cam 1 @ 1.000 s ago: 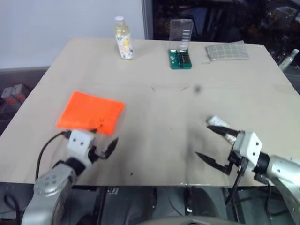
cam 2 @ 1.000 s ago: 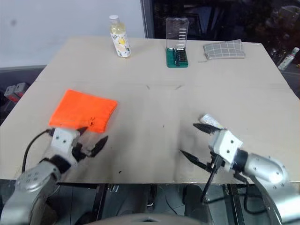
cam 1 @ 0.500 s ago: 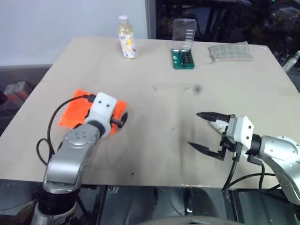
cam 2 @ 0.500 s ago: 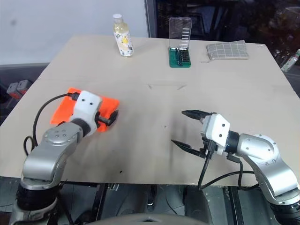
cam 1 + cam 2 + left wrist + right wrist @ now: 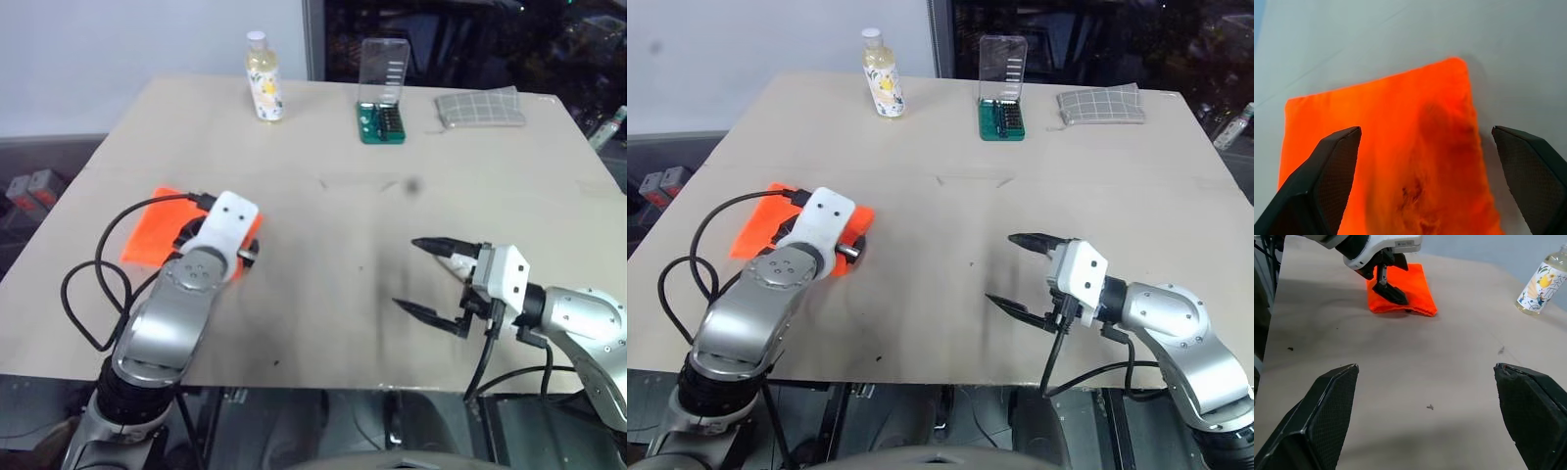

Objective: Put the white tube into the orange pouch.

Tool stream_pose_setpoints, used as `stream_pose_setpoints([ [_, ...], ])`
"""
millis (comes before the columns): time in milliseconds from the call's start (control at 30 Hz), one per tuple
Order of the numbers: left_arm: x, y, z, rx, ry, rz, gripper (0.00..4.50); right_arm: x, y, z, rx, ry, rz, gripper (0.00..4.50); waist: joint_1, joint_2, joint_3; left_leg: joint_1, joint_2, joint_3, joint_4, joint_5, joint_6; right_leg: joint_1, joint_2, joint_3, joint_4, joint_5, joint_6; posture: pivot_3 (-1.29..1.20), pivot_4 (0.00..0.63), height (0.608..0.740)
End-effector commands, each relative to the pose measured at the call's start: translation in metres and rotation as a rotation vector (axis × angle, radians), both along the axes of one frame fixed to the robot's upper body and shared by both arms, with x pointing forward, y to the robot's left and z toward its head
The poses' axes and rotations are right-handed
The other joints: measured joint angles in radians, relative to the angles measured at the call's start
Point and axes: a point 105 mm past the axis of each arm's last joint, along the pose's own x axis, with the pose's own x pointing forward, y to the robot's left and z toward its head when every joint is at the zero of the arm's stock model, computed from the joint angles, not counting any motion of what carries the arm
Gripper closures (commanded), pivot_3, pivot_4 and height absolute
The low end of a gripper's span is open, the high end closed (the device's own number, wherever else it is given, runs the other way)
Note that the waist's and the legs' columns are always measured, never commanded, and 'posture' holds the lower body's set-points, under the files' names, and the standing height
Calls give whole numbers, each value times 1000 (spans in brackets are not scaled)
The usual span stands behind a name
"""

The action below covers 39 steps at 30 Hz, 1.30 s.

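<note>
Bright, even overhead light on the pale table (image 5: 323, 196), with soft faint shadows. The far right background is dark. The orange pouch (image 5: 1400, 161) looks slightly blurred up close.

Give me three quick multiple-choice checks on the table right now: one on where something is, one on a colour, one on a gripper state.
1. Where is the left gripper?
A. Over the pouch
B. Beside the bottle
C. Over the gridded pad

2. What colour is the base of the bit case at the far side of the table?
A. Red
B. Green
C. Yellow

3. How does the right gripper stand?
A. Shut on the tube
B. Shut and empty
C. Open and empty

Answers:
1. A: the left wrist view looks between the fingers straight onto the orange pouch.
2. B: the tray under the clear lid is green.
3. C: its two black fingers are spread wide with only bare table between them; the white tube peeks out just behind the upper finger.
</note>
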Motion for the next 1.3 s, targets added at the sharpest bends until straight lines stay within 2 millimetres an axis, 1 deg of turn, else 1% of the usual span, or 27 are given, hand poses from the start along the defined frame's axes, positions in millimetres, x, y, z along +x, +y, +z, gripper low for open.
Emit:
stream_pose_setpoints([
  [33, 2, 0, 2, 25, -11, 33, 73, -1, 0, 10, 4, -48, 5, 0, 0, 0, 0, 0, 0, 0, 0, 0, 0, 0, 0, 0, 0, 0, 0, 0, 150, 740],
  [167, 5, -2, -7, 35, 3, 57, 73, -1, -1, 10, 1, -49, 6, 0, 0, 0, 0, 0, 0, 0, 0, 0, 1, 0, 0, 0, 0, 0, 0, 0, 150, 740],
  [267, 8, 5, -14, 51, 13, 110, 73, -4, 0, 11, 4, -48, 26, 0, 0, 0, 0, 0, 0, 0, 0, 1, 1, 0, 0, 0, 0, 0, 0, 0, 150, 740],
  [400, 10, 7, -14, 47, 0, 122, 73, -8, 2, 12, 13, -44, 56, 0, 0, 0, 0, 0, 0, 0, 0, 1, 1, 0, 0, 0, 0, 0, 0, 0, 150, 740],
  [500, 10, 9, -13, 54, -5, 126, 836, -8, 3, 12, 14, -54, 58, 0, 0, 0, 0, 0, 0, 0, 0, 1, 1, 0, 0, 0, 0, 0, 0, 0, 150, 740],
  [533, 10, 10, -12, 54, -12, 128, 1255, -7, 4, 12, 14, -57, 58, 0, 0, 0, 0, 0, 0, 0, 0, 1, 1, 0, 0, 0, 0, 0, 0, 0, 150, 740],
  [567, 11, 11, -11, 56, -18, 131, 1775, -7, 4, 12, 14, -58, 58, 0, 0, 0, 0, 0, 0, 0, 0, 1, 1, 0, 0, 0, 0, 0, 0, 0, 150, 740],
  [600, 11, 12, -10, 58, -22, 132, 1862, -7, 4, 12, 15, -59, 57, 0, 0, 0, 0, 0, 0, 0, 0, 1, 1, 0, 0, 0, 0, 0, 0, 0, 150, 740],
  [633, 11, 13, -9, 59, -24, 132, 2590, -7, 4, 12, 16, -61, 57, 0, 0, 0, 0, 0, 0, 0, 0, 1, 1, 0, 0, 0, 0, 0, 0, 0, 150, 740],
  [700, 11, 14, -7, 54, -41, 131, 3295, -7, 4, 11, 14, -63, 54, 0, 0, 0, 0, 0, 0, 0, 0, 1, 1, 0, 0, 0, 0, 0, 0, 0, 150, 740],
  [767, 11, 16, 1, 41, -73, 115, 4335, -7, 3, 11, 15, -67, 47, 0, 0, 0, 0, 0, 0, 0, 0, 1, 1, 0, -1, 0, 0, 0, 0, 0, 150, 740],
  [800, 10, 17, 3, 30, -81, 104, 4431, -6, 3, 11, 16, -68, 44, 0, 0, 0, 0, 0, 0, 0, 0, 1, 1, 0, -1, 0, 0, 0, 0, 0, 150, 740],
  [900, 8, 18, 6, -23, -96, 46, 4431, -6, 2, 10, 18, -69, 37, 0, -1, 0, 0, 0, 0, 0, 0, 0, 0, 0, -1, 0, 0, 0, 0, 0, 150, 740],
  [967, 8, 15, 11, -98, -124, -34, 4431, -5, 2, 10, 19, -69, 32, 0, 0, 0, 0, 0, 0, 0, 0, 0, 0, 0, -1, 0, 0, 0, 0, 0, 150, 740],
  [1033, 9, 4, 18, -230, -145, -179, 4431, -4, 2, 9, 19, -69, 27, 0, 1, 0, 0, 0, 0, 0, 0, -1, -2, 0, -2, 0, 0, 0, -1, 0, 150, 740],
  [1067, 9, -6, 22, -336, -144, -286, 4431, -3, 1, 9, 19, -68, 22, 0, 3, 0, 0, 0, 0, 0, 0, -2, -3, 0, -3, 0, 0, 0, -1, 0, 150, 740],
  [1133, 3, -23, 31, -529, -137, -495, 4431, -2, 1, 8, 21, -65, 14, 0, 5, 0, 0, 0, -1, 0, 0, -2, -3, -1, -4, -1, 0, 0, -1, 0, 150, 740],
  [1167, -1, -28, 35, -608, -114, -569, 4431, -1, 1, 7, 22, -61, 8, 0, 4, 0, 0, 0, -1, 0, 0, -2, -3, -1, -4, -1, 0, 0, -1, 0, 150, 740],
  [1300, -8, -46, 45, -738, -23, -792, 4431, 4, -1, 1, 30, -21, -45, 0, 2, 0, 0, 0, -2, 0, 1, -1, -2, -1, -4, -1, 0, 0, -1, 0, 150, 740],
])
